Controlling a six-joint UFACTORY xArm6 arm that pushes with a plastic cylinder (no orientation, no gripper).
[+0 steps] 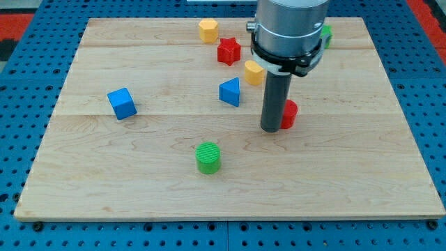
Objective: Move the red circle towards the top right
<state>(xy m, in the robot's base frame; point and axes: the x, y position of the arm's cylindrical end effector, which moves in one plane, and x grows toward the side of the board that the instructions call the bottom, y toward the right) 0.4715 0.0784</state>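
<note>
Only 1 view is showing the scene, so nothing is being shared between cameras. It is looking down at a slant from in front of and above the wooden counter (139, 188), facing toward the view's top, where the far edge is appearing shorter than the near one. It is sitting near enough that the counter is filling almost the whole frame, with strips of blue pegboard (21, 42) showing around it. The arm's grey housing (289, 28) is entering from the view's top and is being cut off there
</note>
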